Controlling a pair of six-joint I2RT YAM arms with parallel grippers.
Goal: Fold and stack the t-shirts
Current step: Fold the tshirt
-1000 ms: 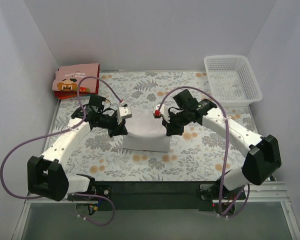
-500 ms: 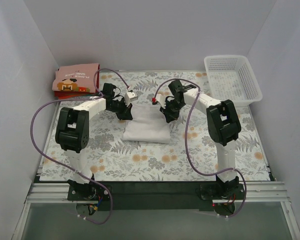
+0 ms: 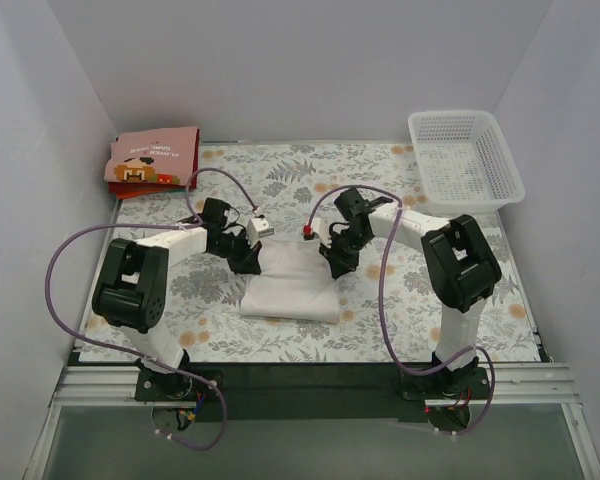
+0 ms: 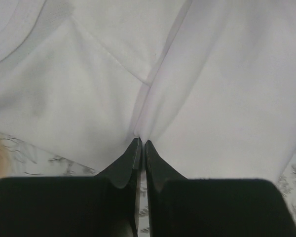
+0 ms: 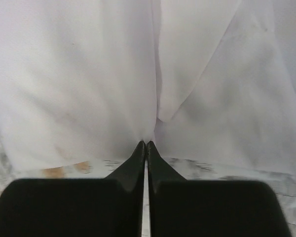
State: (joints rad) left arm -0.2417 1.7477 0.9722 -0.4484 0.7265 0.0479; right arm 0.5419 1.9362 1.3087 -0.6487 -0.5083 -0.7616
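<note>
The white t-shirt [image 3: 292,285] lies partly folded in the middle of the floral table. My left gripper [image 3: 248,262] is shut on its left edge; the left wrist view shows the cloth [image 4: 197,94] pinched between the closed fingertips [image 4: 140,144]. My right gripper [image 3: 336,264] is shut on its right edge; the right wrist view shows the cloth [image 5: 89,84] pinched the same way [image 5: 146,144]. Both grippers sit low at the shirt's far corners. A pink folded t-shirt with a brown pixel figure [image 3: 152,158] lies on a red one [image 3: 130,190] at the far left.
A white lattice basket [image 3: 466,158] stands at the far right corner. White walls enclose the table on three sides. The arms' bases and cables sit along the near edge.
Both grippers have come back toward the near side with the shirt's edge held, after reaching far. The shirt now lies lower on the table, its near edge closer to the bases.
</note>
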